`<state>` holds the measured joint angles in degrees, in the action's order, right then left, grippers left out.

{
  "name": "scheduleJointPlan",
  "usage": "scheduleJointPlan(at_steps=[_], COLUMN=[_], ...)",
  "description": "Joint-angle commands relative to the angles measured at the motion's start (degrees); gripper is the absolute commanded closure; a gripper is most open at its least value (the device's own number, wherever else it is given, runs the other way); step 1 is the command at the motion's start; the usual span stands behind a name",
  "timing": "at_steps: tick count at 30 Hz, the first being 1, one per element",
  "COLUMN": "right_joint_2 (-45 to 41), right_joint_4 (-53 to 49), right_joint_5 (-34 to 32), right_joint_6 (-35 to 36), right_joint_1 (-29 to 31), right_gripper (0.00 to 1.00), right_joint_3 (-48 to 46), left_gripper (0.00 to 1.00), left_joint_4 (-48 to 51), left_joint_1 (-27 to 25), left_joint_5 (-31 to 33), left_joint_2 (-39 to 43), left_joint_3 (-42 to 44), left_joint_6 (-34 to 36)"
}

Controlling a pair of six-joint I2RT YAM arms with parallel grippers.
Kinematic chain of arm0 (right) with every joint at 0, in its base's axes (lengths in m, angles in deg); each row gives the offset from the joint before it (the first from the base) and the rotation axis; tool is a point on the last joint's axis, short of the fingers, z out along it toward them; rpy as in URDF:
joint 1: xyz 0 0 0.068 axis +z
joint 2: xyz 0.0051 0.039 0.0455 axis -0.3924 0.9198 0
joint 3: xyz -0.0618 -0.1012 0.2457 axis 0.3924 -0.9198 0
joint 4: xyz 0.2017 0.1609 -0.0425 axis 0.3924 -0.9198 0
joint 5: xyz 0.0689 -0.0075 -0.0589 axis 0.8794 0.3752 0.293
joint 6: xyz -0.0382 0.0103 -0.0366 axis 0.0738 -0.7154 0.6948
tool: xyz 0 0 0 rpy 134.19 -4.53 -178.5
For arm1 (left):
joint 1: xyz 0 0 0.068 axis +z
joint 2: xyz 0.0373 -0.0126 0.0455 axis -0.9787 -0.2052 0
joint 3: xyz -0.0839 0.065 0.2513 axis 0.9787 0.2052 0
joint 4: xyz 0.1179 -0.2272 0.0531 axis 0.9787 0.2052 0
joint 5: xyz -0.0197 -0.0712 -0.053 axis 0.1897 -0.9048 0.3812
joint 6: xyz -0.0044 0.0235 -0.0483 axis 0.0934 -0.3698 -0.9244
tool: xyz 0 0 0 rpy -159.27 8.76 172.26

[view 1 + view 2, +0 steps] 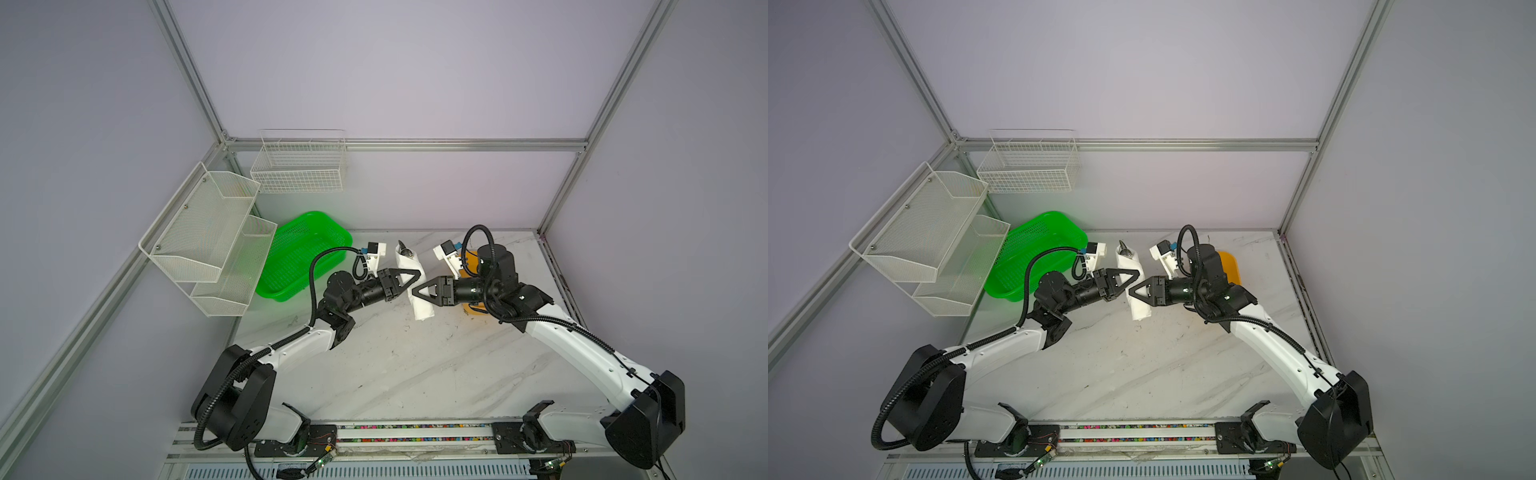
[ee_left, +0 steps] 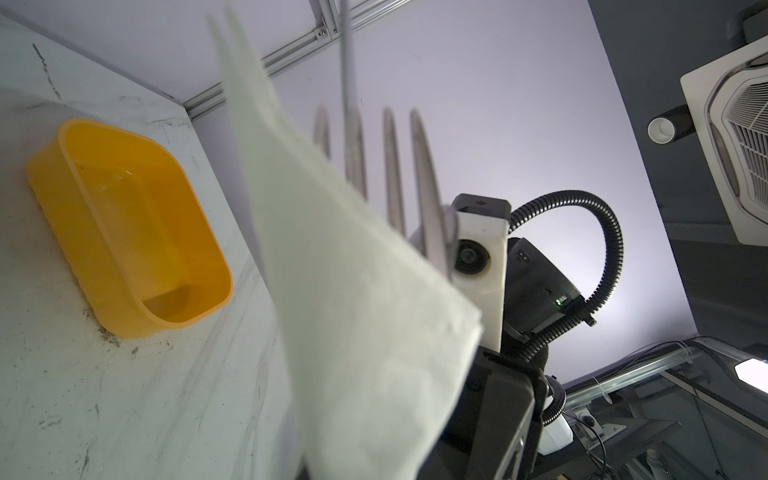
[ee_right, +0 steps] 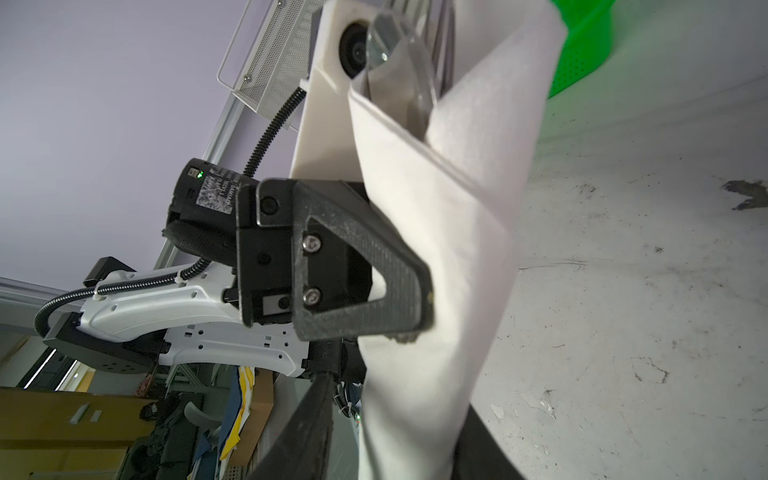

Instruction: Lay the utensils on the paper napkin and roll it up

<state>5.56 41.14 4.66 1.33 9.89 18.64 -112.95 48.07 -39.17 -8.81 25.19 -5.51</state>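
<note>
We see a robotics lab cell: aluminium framing at twelve o'clock, plain panels, a marbled tabletop, an arm-mounting rail at six o'clock.

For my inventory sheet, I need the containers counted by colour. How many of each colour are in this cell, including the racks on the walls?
Green: 1, the plastic basket
Yellow: 1, the tub
White: 2, the two-tier mesh rack and the wire basket
Total: 4
</note>
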Motion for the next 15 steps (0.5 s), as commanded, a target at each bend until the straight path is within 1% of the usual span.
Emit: scheduleJointPlan(at_steps=[1, 5, 9, 12, 15], right_joint_2=[1.2, 1.6, 1.4, 1.4, 1.1], right_joint_4=[0.6, 0.6, 0.9, 1.1, 1.8], right_joint_5=[1.4, 0.3, -0.4, 0.4, 0.9], right_joint_6=[1.5, 1.6, 1.5, 1.4, 1.3], right_joint_1=[1.3, 1.5, 1.5, 1.5, 1.5], right_gripper=[0.59, 0.6, 0.66, 0.73, 0.76], right_joint_3=[0.6, 0.7, 0.6, 0.3, -0.2], left_gripper=[0.84, 0.84, 0.84, 0.84, 0.83], left_joint_4=[-2.8, -2.8, -2.6, -2.5, -2.5], left_joint_1=[-0.1, -0.1, -0.2, -0.1, -0.1], left_joint_5=[-1.0, -1.2, -1.3, -1.3, -1.5], left_joint_2=[1.9, 2.0, 2.2, 2.2, 2.2], left_joint_3=[-4.8, -4.6, -4.5, -4.7, -4.7], left_joint_6=[0.8, 0.8, 0.9, 0.9, 1.1])
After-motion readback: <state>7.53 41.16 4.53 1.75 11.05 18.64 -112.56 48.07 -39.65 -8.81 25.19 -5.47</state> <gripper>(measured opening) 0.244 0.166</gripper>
